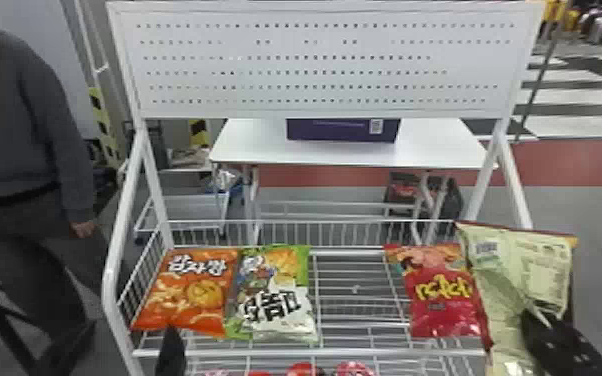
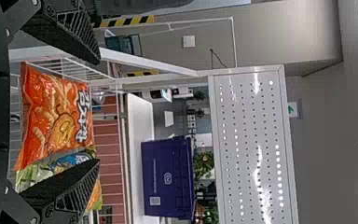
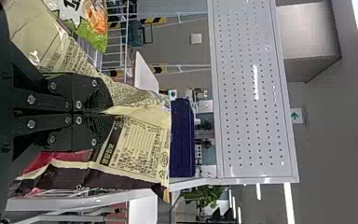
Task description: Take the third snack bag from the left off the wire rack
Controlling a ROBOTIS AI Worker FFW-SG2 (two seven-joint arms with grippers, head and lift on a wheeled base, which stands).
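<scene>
Before the robot stood a white wire rack [image 1: 350,305] with a perforated white back panel [image 1: 322,60] rising above its basket. Beyond the rack was a white table [image 1: 430,145] carrying a dark blue box [image 1: 342,130], and past that a grey floor [image 1: 590,225] crossed by a red band.

Three bags lay flat on the wire shelf. An orange bag [image 1: 190,292] was at the far left, with a green-and-white bag [image 1: 270,295] just beside it, their edges touching. After a stretch of bare wire, a red bag [image 1: 440,295] lay toward the right.

The pale green snack bag [image 1: 515,270] was at the rack's right end, tilted with its printed back toward the camera and its left edge overlapping the red bag. The right gripper [image 3: 105,109] was clamped on it, both black fingers pressed together over a fold of the crinkled film low on the bag. Its top corner stood higher than the rack's rear rail. Whether its lower end touched the wire could not be made out, since the arm covered that part.

The left gripper [image 2: 95,112] hung at the rack's front rail, near the orange bag's near edge. Its ribbed fingers [image 2: 65,35] were spread wide, with nothing between them.
</scene>
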